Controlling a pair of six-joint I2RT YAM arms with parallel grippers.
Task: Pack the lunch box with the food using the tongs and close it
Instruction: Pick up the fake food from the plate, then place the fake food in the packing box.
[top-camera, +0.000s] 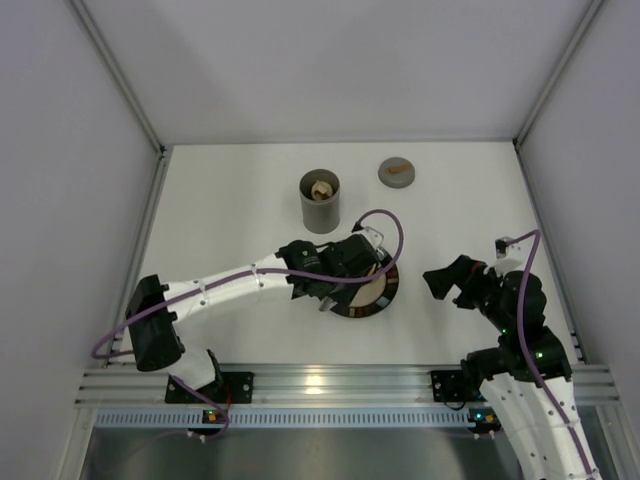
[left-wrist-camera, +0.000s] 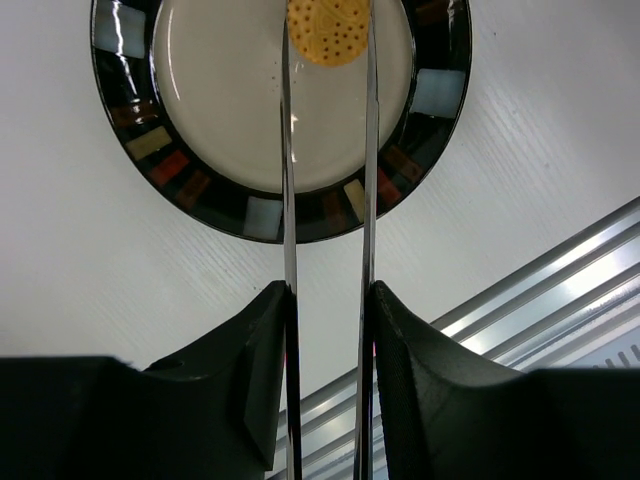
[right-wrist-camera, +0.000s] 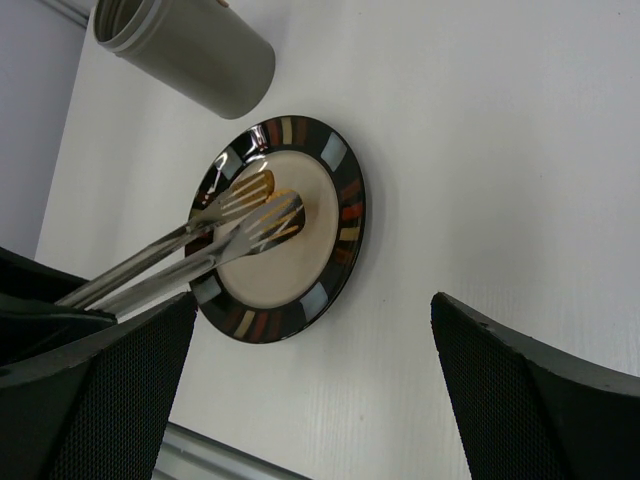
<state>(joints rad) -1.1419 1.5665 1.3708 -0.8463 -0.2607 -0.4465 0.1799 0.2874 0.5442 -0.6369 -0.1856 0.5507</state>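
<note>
My left gripper is shut on the tongs, one black finger pressed against each silver arm. The arms run forward over the dark-rimmed plate and pinch a round, dotted yellow piece of food at their heads. The right wrist view shows the tong heads closed together above the plate's cream centre. The lunch box stands upright behind the plate, with a pale piece of food inside its mouth. My right gripper hangs open to the right of the plate, holding nothing.
The flat grey lid with an orange mark lies right of the lunch box at the back. White walls enclose the table on three sides. An aluminium rail runs along the near edge by the arm bases.
</note>
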